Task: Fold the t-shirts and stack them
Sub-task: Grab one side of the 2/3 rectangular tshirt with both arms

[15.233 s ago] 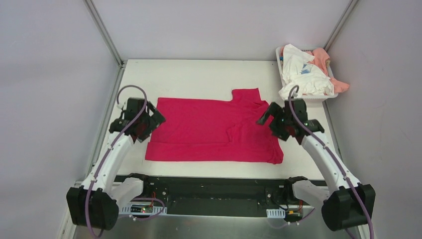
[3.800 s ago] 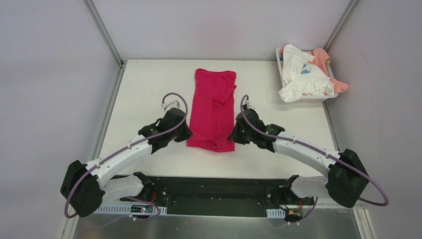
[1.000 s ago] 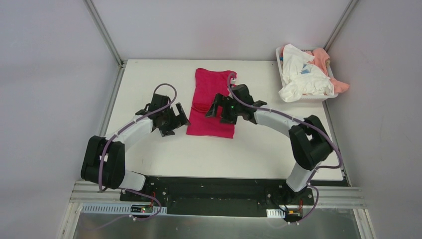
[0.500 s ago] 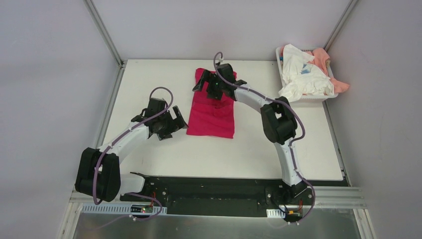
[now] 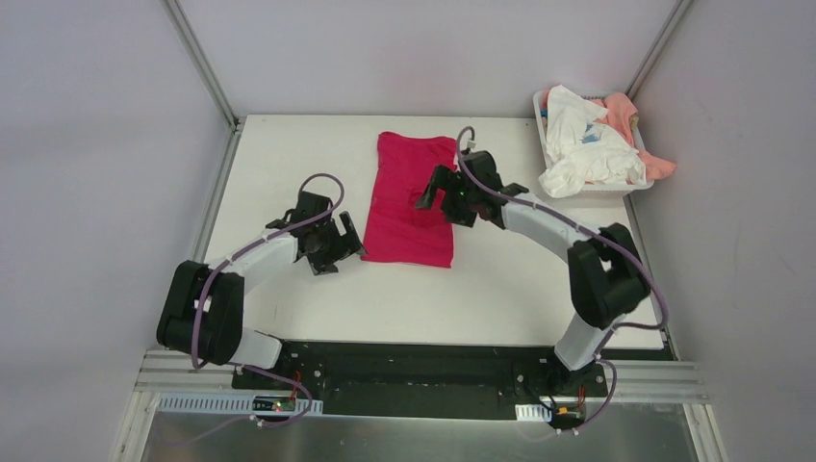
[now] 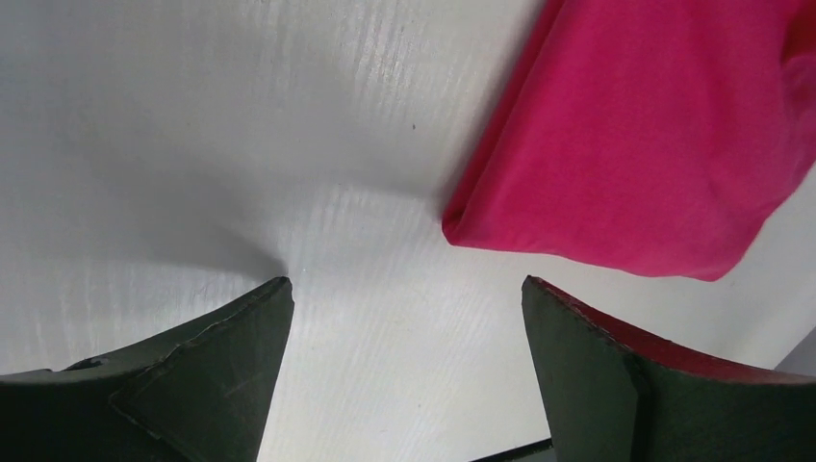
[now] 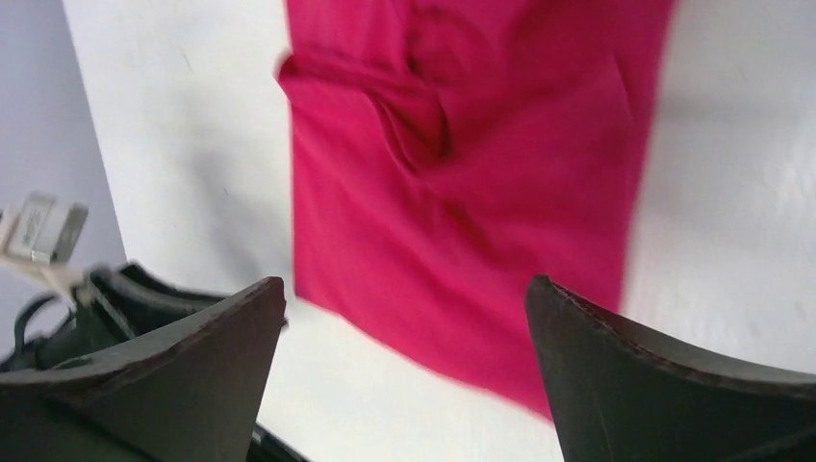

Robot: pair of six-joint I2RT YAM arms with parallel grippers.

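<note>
top: overhead, from rear | wrists: close, facing down | shared: magenta t-shirt [image 5: 412,202]

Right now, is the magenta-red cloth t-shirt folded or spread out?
Folded: the magenta-red cloth t-shirt lies as a narrow rectangle with no sleeves sticking out.

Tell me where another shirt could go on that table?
Bare white table left of the folded magenta-red t-shirt, and the near strip. Crowded: left gripper by its near corner, right gripper above it, white plastic basket far right.
</note>
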